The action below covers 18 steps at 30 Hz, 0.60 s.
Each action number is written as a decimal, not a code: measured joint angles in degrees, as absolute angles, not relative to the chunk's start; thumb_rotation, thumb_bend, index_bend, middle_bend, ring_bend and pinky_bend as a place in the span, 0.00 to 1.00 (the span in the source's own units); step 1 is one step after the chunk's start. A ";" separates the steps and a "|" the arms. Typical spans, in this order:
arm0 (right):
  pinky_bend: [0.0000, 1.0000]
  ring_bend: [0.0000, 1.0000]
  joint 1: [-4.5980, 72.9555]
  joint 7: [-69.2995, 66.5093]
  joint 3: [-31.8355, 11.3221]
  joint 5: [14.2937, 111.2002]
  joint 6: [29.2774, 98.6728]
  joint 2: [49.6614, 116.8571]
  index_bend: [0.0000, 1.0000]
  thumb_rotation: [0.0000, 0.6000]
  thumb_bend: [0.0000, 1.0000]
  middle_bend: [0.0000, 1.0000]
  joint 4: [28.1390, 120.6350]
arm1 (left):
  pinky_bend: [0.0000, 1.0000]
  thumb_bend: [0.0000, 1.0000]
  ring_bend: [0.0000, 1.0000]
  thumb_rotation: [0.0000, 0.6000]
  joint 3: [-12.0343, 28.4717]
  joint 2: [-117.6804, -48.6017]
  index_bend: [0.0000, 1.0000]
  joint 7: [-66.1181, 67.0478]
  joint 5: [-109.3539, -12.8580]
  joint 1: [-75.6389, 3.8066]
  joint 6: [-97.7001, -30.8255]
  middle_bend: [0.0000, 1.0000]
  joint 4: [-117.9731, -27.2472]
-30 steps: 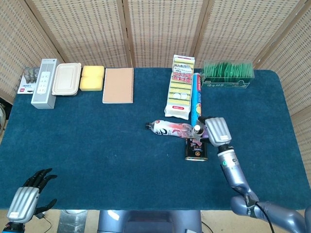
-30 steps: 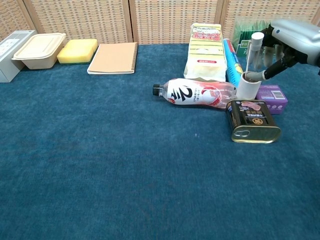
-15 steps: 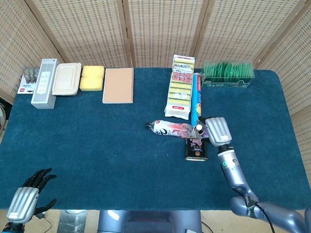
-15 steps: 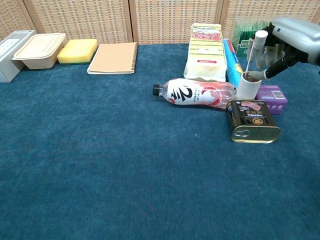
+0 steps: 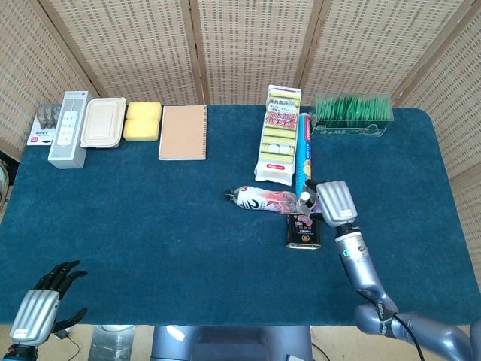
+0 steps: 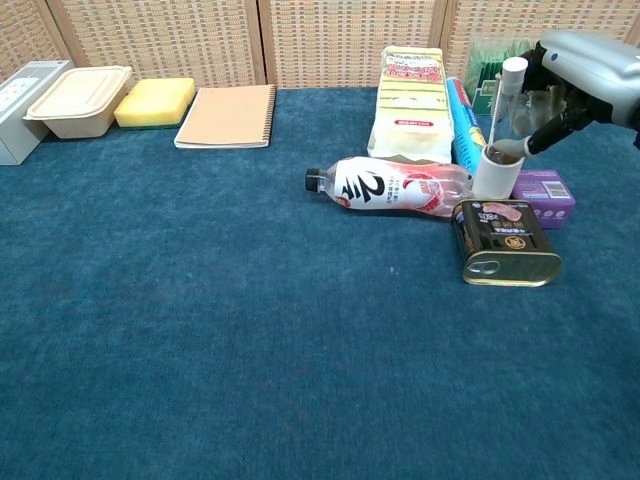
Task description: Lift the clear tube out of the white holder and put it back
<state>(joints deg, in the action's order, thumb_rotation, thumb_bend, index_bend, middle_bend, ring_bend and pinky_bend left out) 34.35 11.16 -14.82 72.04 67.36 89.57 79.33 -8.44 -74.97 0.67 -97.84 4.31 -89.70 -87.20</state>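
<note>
The clear tube [image 6: 505, 105] with a white cap stands nearly upright, its lower end still inside the mouth of the white holder [image 6: 494, 176]. My right hand [image 6: 585, 70] is at the tube's upper part from the right, and its dark fingers [image 6: 545, 100] hold it. In the head view the right hand [image 5: 335, 201] covers most of the holder, and only the tube's cap [image 5: 306, 198] shows beside it. My left hand [image 5: 36, 307] hangs off the table's near left corner, fingers spread, holding nothing.
A plastic bottle [image 6: 395, 187] lies just left of the holder. A dark tin [image 6: 506, 242] sits in front of it and a purple box [image 6: 546, 187] on its right. Behind are a sponge pack [image 6: 412, 100], a blue roll [image 6: 463, 118] and a green-filled box [image 5: 353, 111]. A notebook [image 6: 230, 115] lies far left.
The tube has risen a little in the right hand; it leaned right half a second ago and now stands straighter. The left hand has not moved.
</note>
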 measured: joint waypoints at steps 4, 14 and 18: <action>0.62 0.64 34.53 12.08 -15.21 71.97 67.67 89.11 0.60 1.00 0.34 0.65 80.01 | 0.22 0.18 0.12 1.00 -8.44 -74.95 0.24 0.60 -97.89 4.32 -89.77 0.15 -87.19; 0.62 0.64 34.82 15.33 -16.43 70.93 68.23 86.27 0.60 1.00 0.34 0.66 84.34 | 0.22 0.18 0.12 1.00 -8.41 -74.90 0.24 0.13 -98.09 4.32 -90.06 0.15 -86.99; 0.62 0.65 34.77 16.14 -16.77 70.43 68.42 84.99 0.60 1.00 0.34 0.66 86.33 | 0.22 0.18 0.12 1.00 -8.44 -74.90 0.23 -0.01 -98.21 4.33 -90.15 0.15 -86.91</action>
<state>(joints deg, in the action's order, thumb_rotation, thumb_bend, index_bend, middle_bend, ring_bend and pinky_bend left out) 34.77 16.14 -16.77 70.43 68.42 84.99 86.33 -8.44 -74.90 -0.01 -98.21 4.33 -90.15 -86.91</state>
